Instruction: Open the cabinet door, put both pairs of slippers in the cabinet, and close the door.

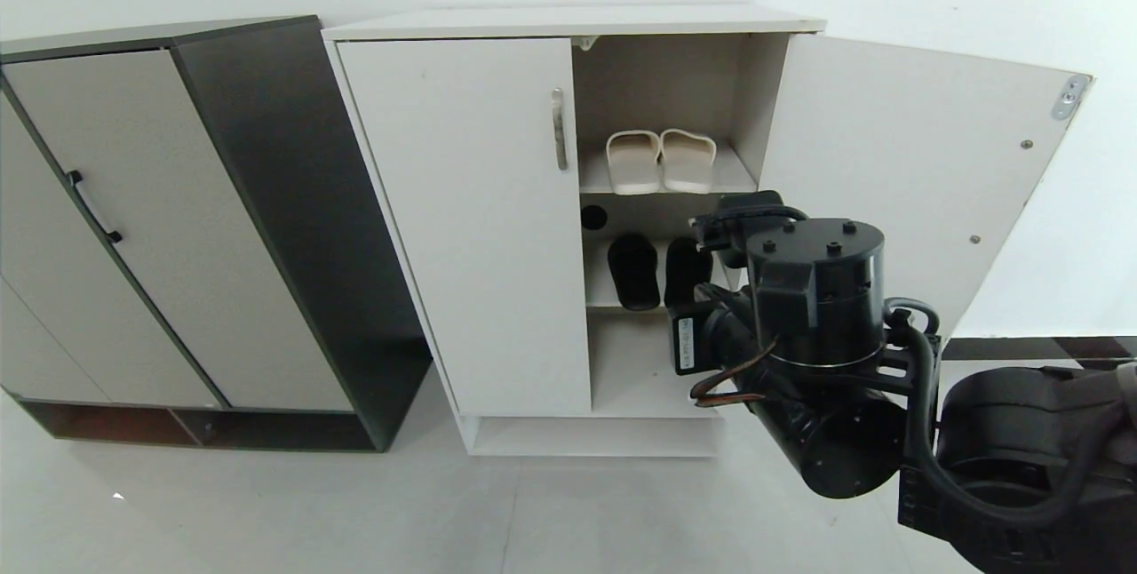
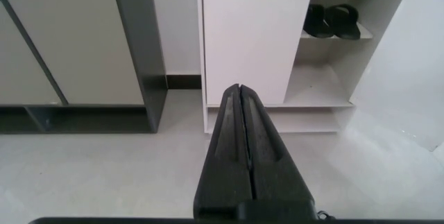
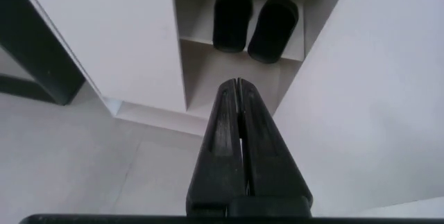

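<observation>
One white cabinet [image 1: 462, 227] on grey floor [image 1: 355, 512]

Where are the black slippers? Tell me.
Head view: the black slippers lie side by side on the middle shelf of the white cabinet, in its open right half, directly below the white slippers.

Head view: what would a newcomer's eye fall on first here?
The white cabinet stands with its right door swung wide open. Inside, cream slippers lie on the upper shelf and black slippers on the shelf below. The right arm hangs in front of the opening, its tool shut.
</observation>
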Motion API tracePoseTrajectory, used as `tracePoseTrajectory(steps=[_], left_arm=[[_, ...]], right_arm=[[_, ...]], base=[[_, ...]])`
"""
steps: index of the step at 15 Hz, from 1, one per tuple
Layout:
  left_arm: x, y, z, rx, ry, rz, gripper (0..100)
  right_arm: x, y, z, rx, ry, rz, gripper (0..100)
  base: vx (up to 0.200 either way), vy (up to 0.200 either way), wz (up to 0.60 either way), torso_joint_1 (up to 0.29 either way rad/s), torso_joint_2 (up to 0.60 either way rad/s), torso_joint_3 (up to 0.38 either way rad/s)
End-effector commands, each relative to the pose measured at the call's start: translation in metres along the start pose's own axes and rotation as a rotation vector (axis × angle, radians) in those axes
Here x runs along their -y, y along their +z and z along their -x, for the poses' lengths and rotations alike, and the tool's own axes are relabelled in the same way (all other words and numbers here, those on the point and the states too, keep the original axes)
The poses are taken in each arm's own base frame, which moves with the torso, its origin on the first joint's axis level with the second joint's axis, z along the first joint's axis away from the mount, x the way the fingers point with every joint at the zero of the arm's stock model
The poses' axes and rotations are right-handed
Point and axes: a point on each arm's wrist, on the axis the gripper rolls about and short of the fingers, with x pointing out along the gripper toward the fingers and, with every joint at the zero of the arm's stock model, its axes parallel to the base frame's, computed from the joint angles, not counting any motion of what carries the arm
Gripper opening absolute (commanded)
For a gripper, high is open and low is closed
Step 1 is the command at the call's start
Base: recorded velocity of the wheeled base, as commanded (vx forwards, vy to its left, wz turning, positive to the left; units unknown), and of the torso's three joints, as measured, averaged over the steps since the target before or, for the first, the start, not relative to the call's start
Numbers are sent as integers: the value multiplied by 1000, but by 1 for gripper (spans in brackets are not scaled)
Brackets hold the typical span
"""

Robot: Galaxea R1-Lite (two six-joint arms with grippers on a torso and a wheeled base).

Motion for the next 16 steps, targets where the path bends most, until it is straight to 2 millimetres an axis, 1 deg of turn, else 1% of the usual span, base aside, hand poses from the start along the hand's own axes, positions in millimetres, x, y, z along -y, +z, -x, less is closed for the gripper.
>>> tracePoseTrajectory(steps=[1, 5, 8, 10, 14, 16], left_arm=[[0, 0, 0, -1, 0, -1, 0], [0, 0, 0, -1, 0, -1, 0], [0, 0, 0, -1, 0, -1, 0], [0, 0, 0, -1, 0, -1, 0], [0, 0, 0, -1, 2, -1, 0], [0, 0, 0, -1, 2, -1, 0]], right_arm=[[0, -3, -3, -7, -7, 5, 0], [0, -5, -5, -11, -9, 9, 0], [-1, -11, -11, -19, -17, 15, 0], [1, -13, -20, -19, -39, 10, 0], [3, -13, -24, -18, -49, 8, 0], [3, -13, -24, -17, -50, 7, 0]], base=[[0, 0, 0, 0, 0, 0], [0, 0, 0, 0, 0, 0], [0, 0, 0, 0, 0, 0], [0, 0, 0, 0, 0, 0], [0, 0, 0, 0, 0, 0], [0, 0, 0, 2, -205, -217]])
